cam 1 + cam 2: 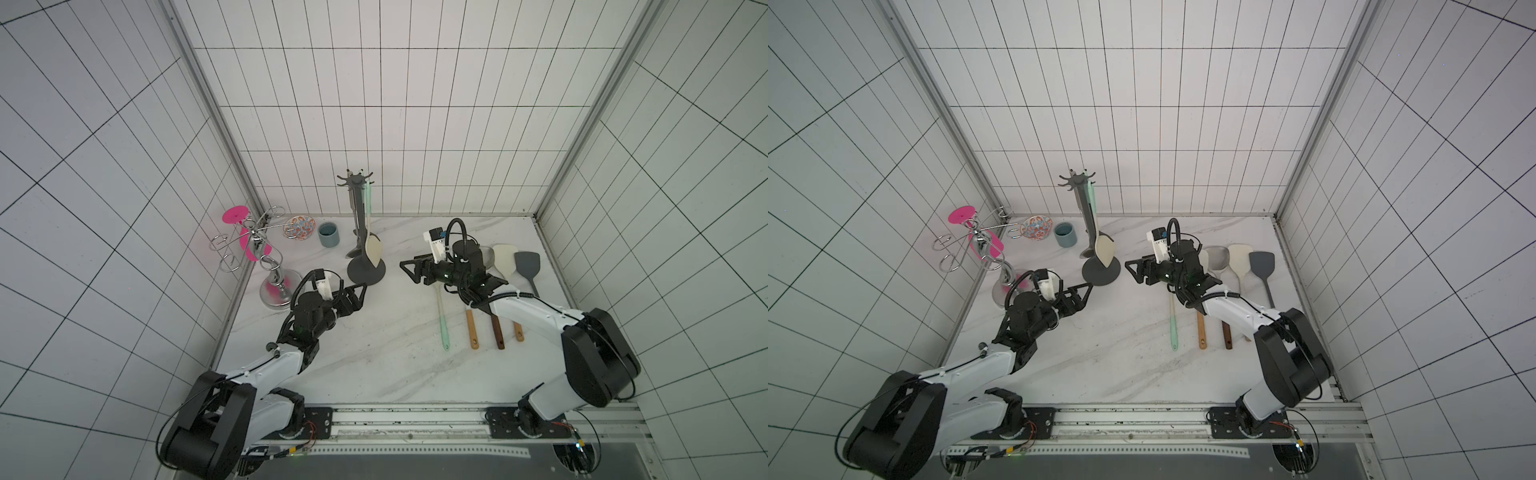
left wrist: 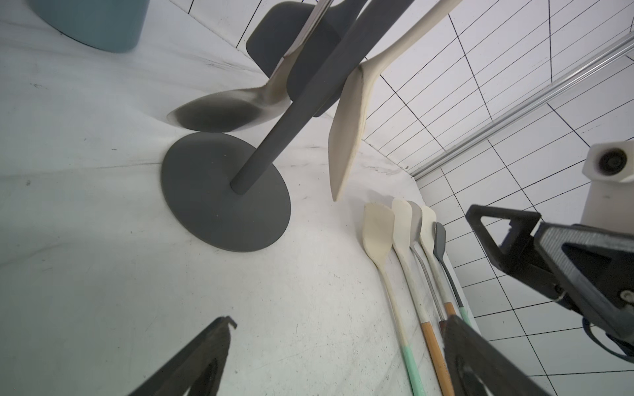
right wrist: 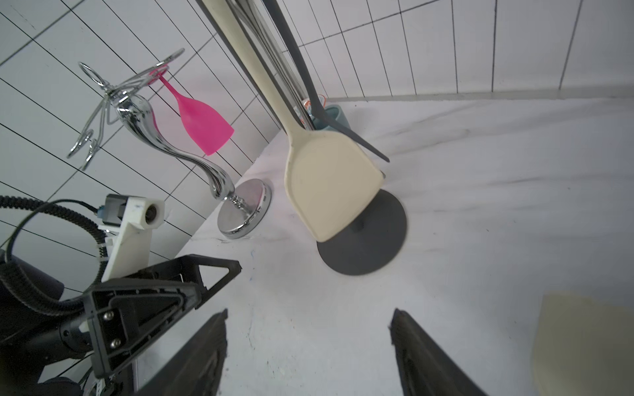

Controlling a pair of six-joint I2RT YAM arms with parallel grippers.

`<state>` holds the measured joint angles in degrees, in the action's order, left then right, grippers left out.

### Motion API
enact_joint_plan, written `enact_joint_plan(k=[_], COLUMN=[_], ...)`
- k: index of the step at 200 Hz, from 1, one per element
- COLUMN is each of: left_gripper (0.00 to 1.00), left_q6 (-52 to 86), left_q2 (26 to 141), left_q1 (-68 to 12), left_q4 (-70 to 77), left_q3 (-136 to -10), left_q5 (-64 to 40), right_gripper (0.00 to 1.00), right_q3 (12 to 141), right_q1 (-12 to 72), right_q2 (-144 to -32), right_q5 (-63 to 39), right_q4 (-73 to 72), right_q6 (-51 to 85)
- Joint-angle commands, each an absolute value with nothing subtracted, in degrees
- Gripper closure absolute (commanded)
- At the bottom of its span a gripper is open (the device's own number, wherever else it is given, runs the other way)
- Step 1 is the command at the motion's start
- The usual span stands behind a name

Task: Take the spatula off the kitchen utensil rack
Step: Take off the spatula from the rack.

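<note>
Here, the left gripper (image 1: 360, 293) and right gripper (image 1: 409, 271) both stand released and empty. The cream spatula (image 1: 373, 249) looks light, stiff and probably smooth, so pinch its slim handle above the blade. It hangs just beyond and between them from the kitchen utensil rack (image 1: 365, 272), blade low over the base.

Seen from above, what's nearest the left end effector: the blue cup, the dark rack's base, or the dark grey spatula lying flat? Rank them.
1. kitchen utensil rack base, just ahead of the left end effector.
2. blue cup, behind, near the back wall.
3. dark grey spatula, across the table, right side.
</note>
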<state>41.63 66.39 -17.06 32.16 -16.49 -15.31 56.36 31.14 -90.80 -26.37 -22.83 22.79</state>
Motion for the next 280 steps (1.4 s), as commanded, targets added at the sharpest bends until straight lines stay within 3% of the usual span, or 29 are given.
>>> enact_joint_plan(k=[1, 75, 127, 237, 280], left_gripper=[0.02, 0.02, 0.02, 0.02, 0.02], left_q6=[42.52, 44.7, 45.15, 45.75, 45.97], left_q2=[66.33, 66.52, 65.74, 63.82, 63.04], left_q1=[-16.29, -14.16, -13.19, -12.22, -12.02], left_q4=[33.48, 34.36, 34.45, 34.56, 34.5], left_q3=[-17.63, -17.06, -16.61, -16.04, -15.83], left_q5=[-15.66, -17.43, -17.79, -18.69, -18.78], right_gripper=[0.28, 0.46, 0.59, 0.61, 0.78], right_q3=[66.67, 85.12, 91.23, 96.85, 96.14], right_q1=[31.54, 34.31, 36.27, 36.64, 36.66], right_q2=[-96.32, -112.73, -119.11, -121.25, -120.03], right_q5=[-29.8, -33.09, -33.75, -26.08, -25.41], right_q4=[-31.57, -38.17, -41.42, -33.09, -32.41], right_q6=[24.75, 23.99, 21.76, 13.75, 12.8])
